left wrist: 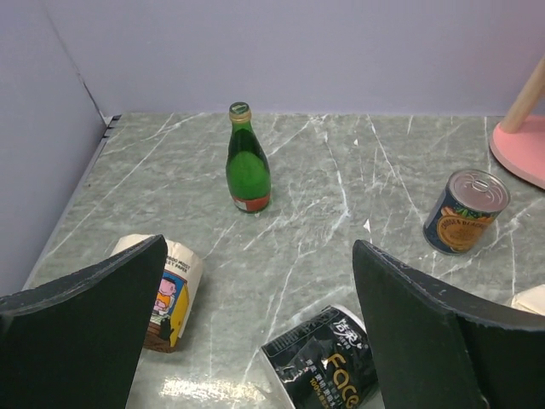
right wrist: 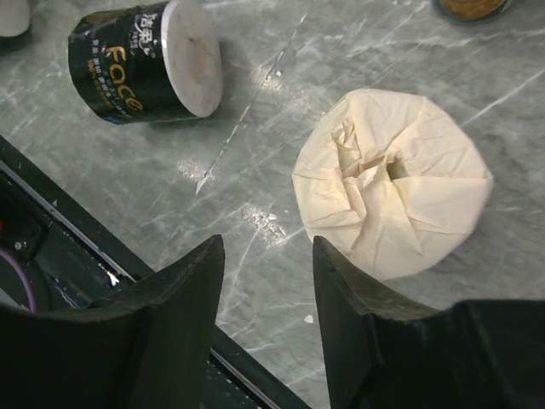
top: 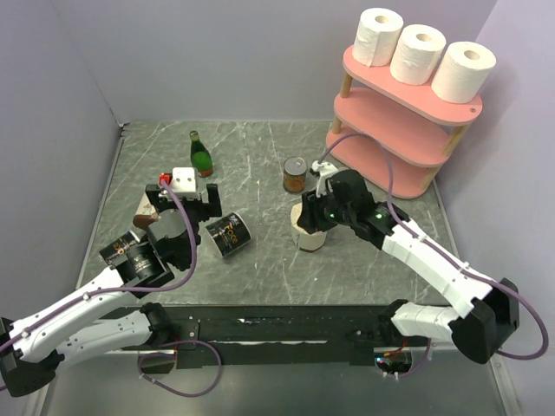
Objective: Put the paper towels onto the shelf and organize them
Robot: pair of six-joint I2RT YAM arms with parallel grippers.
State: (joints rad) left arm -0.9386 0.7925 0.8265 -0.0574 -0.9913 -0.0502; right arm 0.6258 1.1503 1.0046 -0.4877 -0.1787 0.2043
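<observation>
Left end effector hangs open, fingers spread wide over the desk; right end effector, also open, hovers just beside a cream wrapped roll. Farther off, a green bottle stands upright. Far right, three paper towels line the top tier of the shelf.

Left gripper wide apart — right gripper narrower, both empty.

Tally of things
Three paper towels, one shelf, one green bottle, one tin can, two black packs (one half hidden), one cream wrapped roll, one cartoon-printed pack.
</observation>
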